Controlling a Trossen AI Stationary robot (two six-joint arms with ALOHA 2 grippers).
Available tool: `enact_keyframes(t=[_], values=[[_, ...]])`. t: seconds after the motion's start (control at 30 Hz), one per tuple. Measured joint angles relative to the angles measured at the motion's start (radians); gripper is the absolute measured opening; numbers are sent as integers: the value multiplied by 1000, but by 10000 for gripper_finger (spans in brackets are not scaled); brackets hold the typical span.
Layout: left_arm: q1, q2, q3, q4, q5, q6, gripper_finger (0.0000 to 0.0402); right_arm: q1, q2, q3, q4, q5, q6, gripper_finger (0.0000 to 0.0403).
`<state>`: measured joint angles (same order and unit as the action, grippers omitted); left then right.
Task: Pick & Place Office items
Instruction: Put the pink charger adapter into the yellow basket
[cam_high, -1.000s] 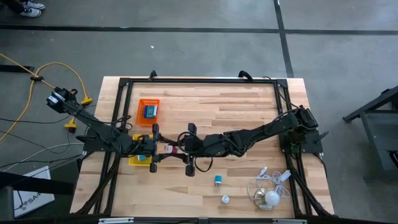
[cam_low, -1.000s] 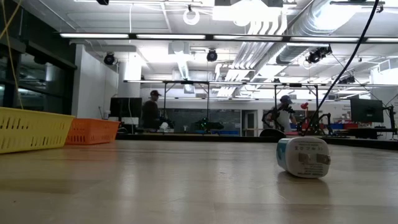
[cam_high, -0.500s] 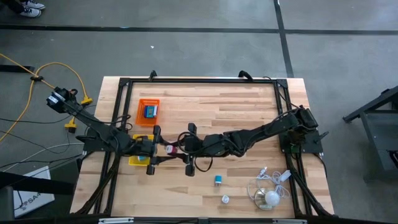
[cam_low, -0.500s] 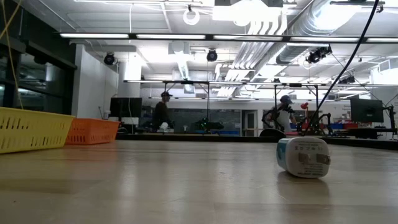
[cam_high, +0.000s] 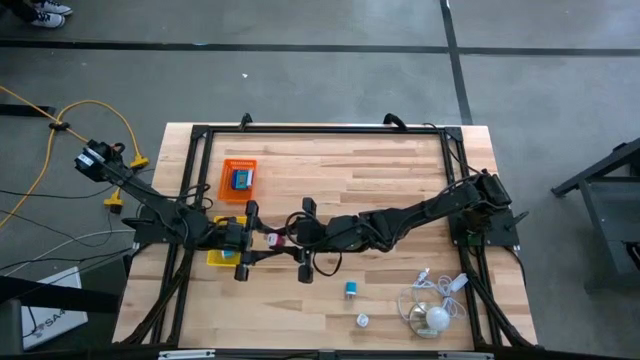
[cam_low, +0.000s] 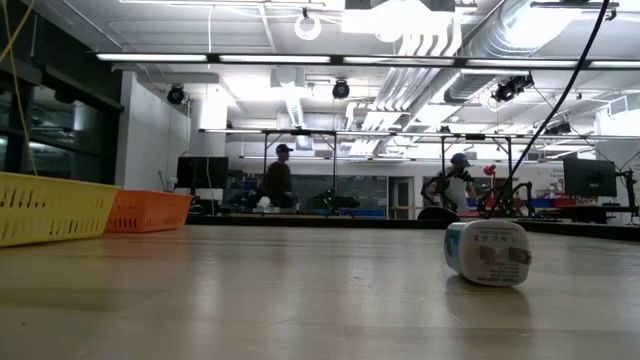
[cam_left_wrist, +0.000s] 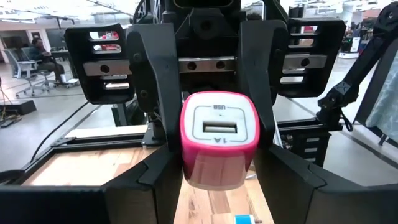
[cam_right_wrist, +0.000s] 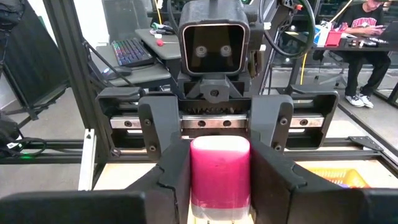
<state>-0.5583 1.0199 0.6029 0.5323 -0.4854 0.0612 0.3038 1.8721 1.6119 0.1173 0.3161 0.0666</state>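
Note:
A pink-and-white USB charger block (cam_high: 272, 238) hangs above the table's middle, between my two grippers, which face each other. My right gripper (cam_right_wrist: 221, 186) comes from the right and is shut on it. My left gripper (cam_left_wrist: 217, 180) comes from the left and stands open. Its fingers flank the block's socket end (cam_left_wrist: 217, 127), well above the table, to the right of the yellow tray (cam_high: 216, 260). A blue-and-white block (cam_high: 351, 290) and a small white piece (cam_high: 363, 320) lie on the wood near the front. Another blue item (cam_high: 240, 180) sits in the orange tray (cam_high: 226, 190). My right gripper pinches the pink block's two opposite sides (cam_right_wrist: 199, 168) between its two fingers (cam_right_wrist: 174, 171). It comes in level from the table's right. The block is lifted clear of the table, its USB socket face turned toward the left gripper. My left gripper: I cannot tell whether its fingers (cam_left_wrist: 155, 177) touch the block.
A white cable bundle with a round white piece (cam_high: 435, 308) lies at the near right corner. A black frame (cam_high: 320, 128) runs round the table top. In the low view the yellow tray (cam_low: 55, 207) and orange tray (cam_low: 148, 211) stand left, a white block (cam_low: 487, 252) right.
My left gripper has tipped a little at the wrist while staying beside the pink block. The block and my right gripper have kept still. A person in the room behind the table has walked toward the right.

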Motion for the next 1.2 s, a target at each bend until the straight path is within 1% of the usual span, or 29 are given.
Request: enact_keyframes(t=[0.2,0.43,0.5,0.73,1.07,1.2], values=[[0,0,0,0,0,0,180,0,0,0,0,0,0,119],[0,0,0,0,-2,1,137,0,0,0,0,-1,0,117],[0,0,0,0,-2,1,131,1,0,0,0,-1,0,119],[0,0,0,0,-1,0,135,4,0,0,0,0,0,117],[0,0,0,0,0,10,135,4,0,0,0,-1,-1,125],[0,0,0,0,-1,10,135,4,0,0,0,-5,-11,144]])
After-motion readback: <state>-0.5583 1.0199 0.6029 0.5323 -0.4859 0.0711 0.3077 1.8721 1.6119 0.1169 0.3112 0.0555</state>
